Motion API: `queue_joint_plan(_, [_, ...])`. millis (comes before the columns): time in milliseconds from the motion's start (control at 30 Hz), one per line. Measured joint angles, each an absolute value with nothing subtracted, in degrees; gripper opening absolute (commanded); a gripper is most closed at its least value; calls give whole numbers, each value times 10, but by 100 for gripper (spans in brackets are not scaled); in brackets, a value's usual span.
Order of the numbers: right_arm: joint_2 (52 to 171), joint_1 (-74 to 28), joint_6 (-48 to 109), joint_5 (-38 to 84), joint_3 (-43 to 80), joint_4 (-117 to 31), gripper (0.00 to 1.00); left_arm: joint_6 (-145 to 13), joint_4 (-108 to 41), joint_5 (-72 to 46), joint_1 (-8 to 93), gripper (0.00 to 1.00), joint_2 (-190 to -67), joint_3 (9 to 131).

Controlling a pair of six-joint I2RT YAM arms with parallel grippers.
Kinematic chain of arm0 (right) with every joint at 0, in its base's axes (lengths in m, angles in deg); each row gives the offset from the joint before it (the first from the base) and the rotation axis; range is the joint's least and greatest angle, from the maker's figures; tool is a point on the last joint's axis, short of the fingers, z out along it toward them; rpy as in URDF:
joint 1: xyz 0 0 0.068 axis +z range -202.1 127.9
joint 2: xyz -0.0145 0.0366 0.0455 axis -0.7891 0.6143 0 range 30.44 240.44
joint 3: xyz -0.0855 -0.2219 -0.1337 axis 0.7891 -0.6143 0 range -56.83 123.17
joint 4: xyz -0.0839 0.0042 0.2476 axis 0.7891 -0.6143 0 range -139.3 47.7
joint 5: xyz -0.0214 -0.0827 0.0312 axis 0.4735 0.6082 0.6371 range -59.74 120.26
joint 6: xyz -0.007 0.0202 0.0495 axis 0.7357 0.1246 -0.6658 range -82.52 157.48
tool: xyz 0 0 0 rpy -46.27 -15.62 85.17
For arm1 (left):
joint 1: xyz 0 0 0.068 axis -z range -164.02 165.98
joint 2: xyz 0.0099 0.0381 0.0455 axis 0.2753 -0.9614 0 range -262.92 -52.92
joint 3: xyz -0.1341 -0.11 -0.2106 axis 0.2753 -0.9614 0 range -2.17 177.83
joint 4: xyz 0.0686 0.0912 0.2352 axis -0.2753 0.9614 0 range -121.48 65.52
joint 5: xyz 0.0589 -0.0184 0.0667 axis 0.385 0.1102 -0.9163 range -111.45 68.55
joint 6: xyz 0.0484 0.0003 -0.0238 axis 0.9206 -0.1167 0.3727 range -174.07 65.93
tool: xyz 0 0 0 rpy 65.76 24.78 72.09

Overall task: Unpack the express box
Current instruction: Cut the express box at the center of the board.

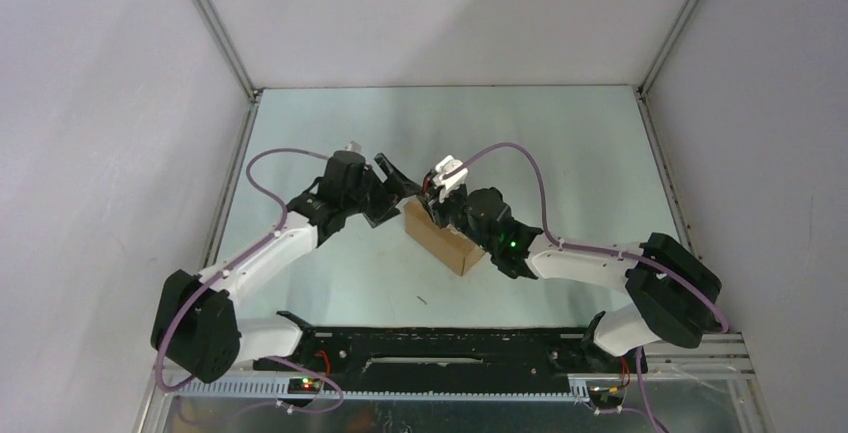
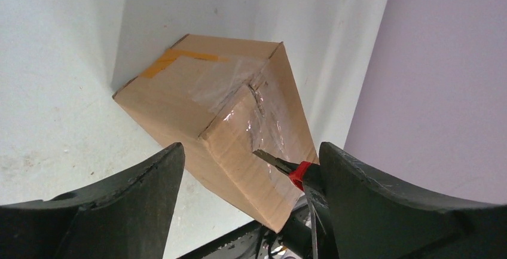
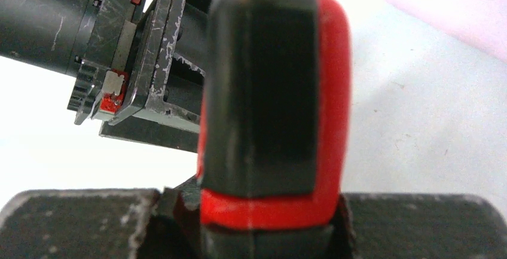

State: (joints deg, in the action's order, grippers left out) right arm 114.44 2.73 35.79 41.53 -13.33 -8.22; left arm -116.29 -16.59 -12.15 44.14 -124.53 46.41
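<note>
Tape-cutting step, apparently: right gripper (image 3: 263, 226) clamped utility knife (image 3: 263, 91) at express box (image 2: 197, 91) seam; left gripper (image 2: 250, 164) gaped wide, probably bracing box next.

I work between plain, pale walls (image 1: 100, 103) joined by slim metal corner posts (image 1: 215, 28). The surface (image 1: 560, 133) before me is greyish green, softly and evenly lit.

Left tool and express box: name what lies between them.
The blade of the utility knife, tip at the taped seam of the express box; seen in the left wrist view.
</note>
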Motion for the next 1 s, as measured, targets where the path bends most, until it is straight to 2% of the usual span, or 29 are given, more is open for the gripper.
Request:
queue_joint_plan(367, [1144, -10, 391, 311, -135, -87, 0, -1203, -284, -97, 435, 74, -1228, 387])
queue_joint_plan(533, [1144, -16, 392, 302, -135, -83, 0, -1207, -302, -94, 429, 75, -1237, 375])
queue_joint_plan(767, [1121, -29, 389, 311, -135, -61, 0, -1204, -266, -73, 415, 82, -1250, 343])
queue_joint_plan(1000, [1116, -31, 389, 311, -135, -45, 0, -1188, -260, -61, 406, 81, -1248, 343])
